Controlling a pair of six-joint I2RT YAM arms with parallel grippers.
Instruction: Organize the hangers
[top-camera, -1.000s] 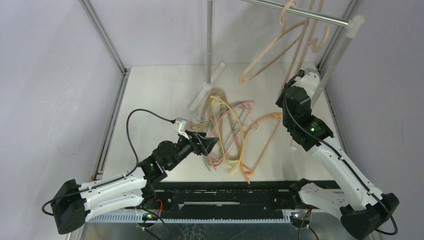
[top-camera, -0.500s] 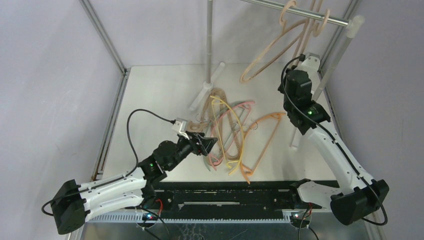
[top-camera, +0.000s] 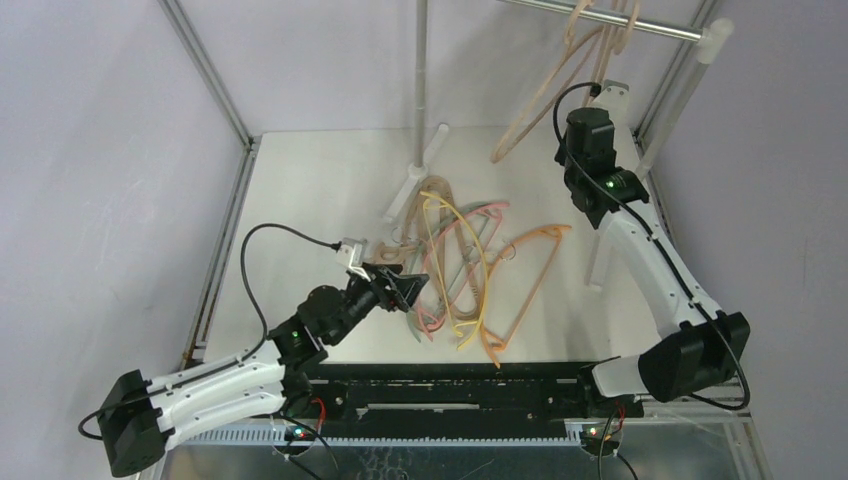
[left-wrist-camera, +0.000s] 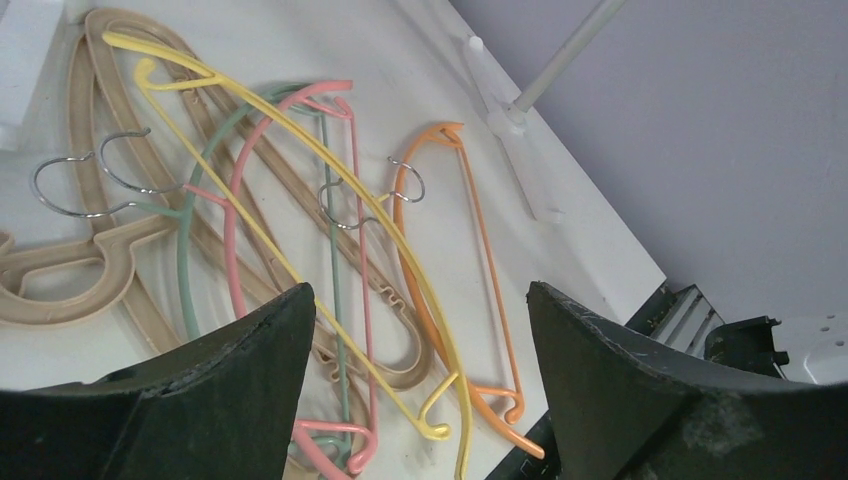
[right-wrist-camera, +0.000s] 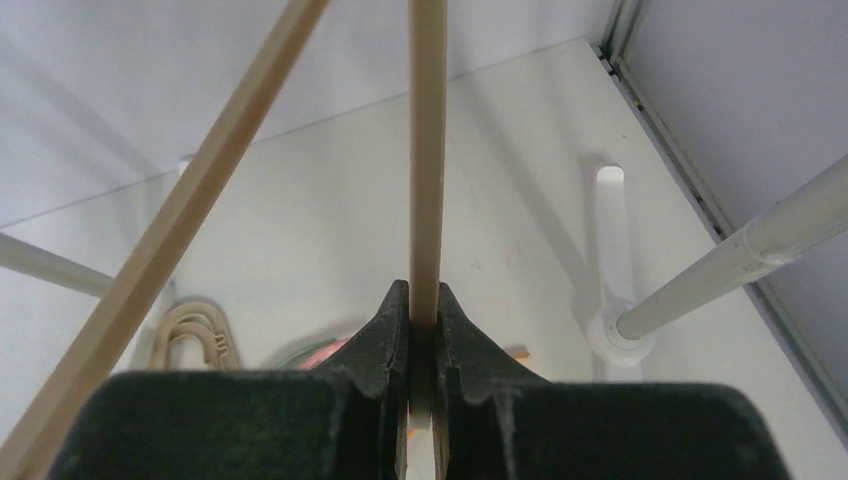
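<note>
A loose pile of hangers lies mid-table: a yellow one (top-camera: 470, 240), an orange one (top-camera: 535, 265), a pink one (top-camera: 435, 260) and a beige one (top-camera: 435, 190). My left gripper (top-camera: 405, 290) hovers open over the pile's near-left side. In the left wrist view the yellow hanger (left-wrist-camera: 300, 170), the orange hanger (left-wrist-camera: 480, 230), the pink hanger (left-wrist-camera: 235, 250) and a green hanger (left-wrist-camera: 185, 270) show between its fingers (left-wrist-camera: 250, 380), untouched. My right gripper (top-camera: 592, 100) is raised by the rail, shut on the bar of a hanging beige hanger (right-wrist-camera: 427, 150). A second beige bar (right-wrist-camera: 200, 190) slants beside it.
The silver rail (top-camera: 620, 20) crosses the top right, with beige hanger hooks at it. Its upright posts (top-camera: 422, 80) stand on white feet (top-camera: 410, 190) on the table. The right post (right-wrist-camera: 740, 255) is close to my right gripper. Frame bars line both table sides.
My right arm has moved the beige hanger back toward the rail, and the hanger now hangs steeper. The left gripper stays open and has barely shifted.
</note>
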